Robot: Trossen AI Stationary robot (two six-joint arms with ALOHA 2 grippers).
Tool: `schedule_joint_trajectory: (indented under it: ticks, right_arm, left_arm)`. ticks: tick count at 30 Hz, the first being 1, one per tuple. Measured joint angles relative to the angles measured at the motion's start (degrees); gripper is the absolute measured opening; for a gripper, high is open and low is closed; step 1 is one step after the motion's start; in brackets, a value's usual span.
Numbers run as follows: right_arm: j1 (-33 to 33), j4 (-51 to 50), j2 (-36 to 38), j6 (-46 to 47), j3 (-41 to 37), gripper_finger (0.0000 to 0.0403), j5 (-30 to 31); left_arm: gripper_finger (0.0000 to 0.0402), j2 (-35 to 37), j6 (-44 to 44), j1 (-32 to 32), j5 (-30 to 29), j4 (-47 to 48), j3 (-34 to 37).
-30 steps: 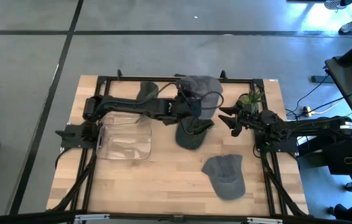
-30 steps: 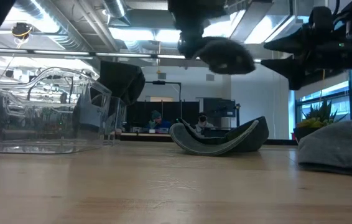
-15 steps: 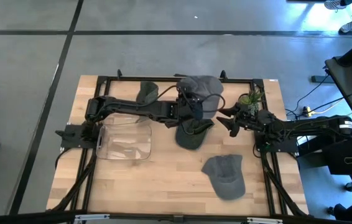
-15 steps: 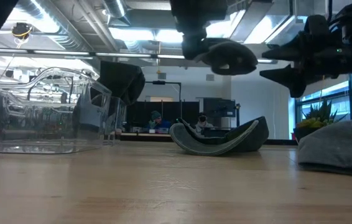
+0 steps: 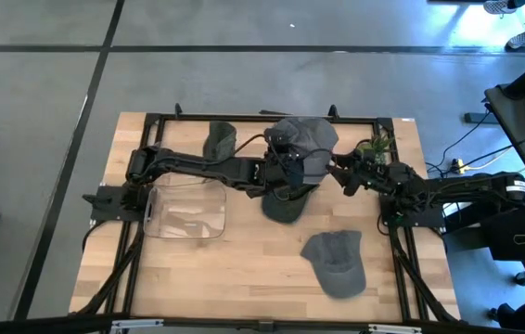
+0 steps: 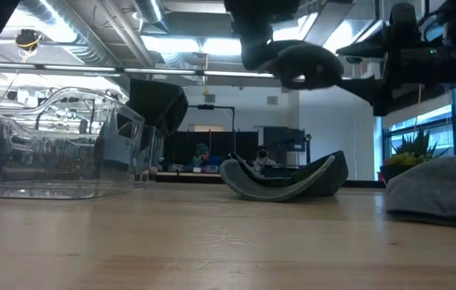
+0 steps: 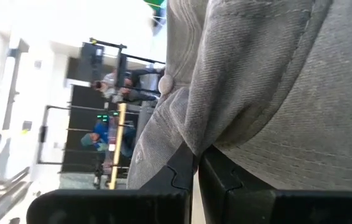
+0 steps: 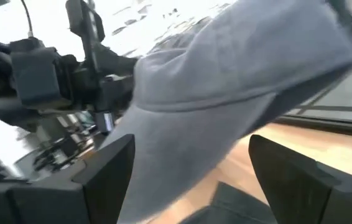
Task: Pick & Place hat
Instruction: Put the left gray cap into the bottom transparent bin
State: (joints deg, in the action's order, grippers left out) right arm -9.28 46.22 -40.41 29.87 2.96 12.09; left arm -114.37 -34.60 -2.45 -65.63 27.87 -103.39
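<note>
The grey hat (image 5: pixel 305 139) hangs in the air above the table (image 5: pixel 244 269), toward twelve o'clock of its centre — no writing readable on it. The left gripper (image 5: pixel 292 165) pinches its fabric, fingers closed tight. At three o'clock of the hat, the right gripper (image 5: pixel 344 176) is spread wide around its brim, holding nothing. An upturned dark hat (image 5: pixel 286 199) lies below; another grey hat (image 5: pixel 335 263) at five o'clock.

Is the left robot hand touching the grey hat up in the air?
Touching. In the left wrist view, the left hand is pinched shut on a fold of the grey fabric cap.

overhead and table-level views, both wrist cameras close on the lifted hat (image 5: pixel 307 141)
</note>
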Motion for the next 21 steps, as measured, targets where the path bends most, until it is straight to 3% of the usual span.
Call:
schedule_joint_trajectory:
  ticks: [6, 10, 21]
  right_arm:
    - [0.0, -1.2, -3.7, -0.9, 2.6, 0.0313, -5.5]
    - [0.0, -1.0, -4.9, -2.6, 3.3, 0.028, -7.1]
    - [0.1, -1.1, -4.9, -8.0, 3.5, 0.0041, -8.2]
  left_arm:
    - [0.0004, 0.0, -3.6, -1.8, -2.4, -4.0, 0.0]
    - [0.0004, 0.0, -4.0, -2.1, -3.5, -4.0, 0.0]
    - [0.003, 0.1, -4.2, -2.0, -4.5, -3.7, 0.0]
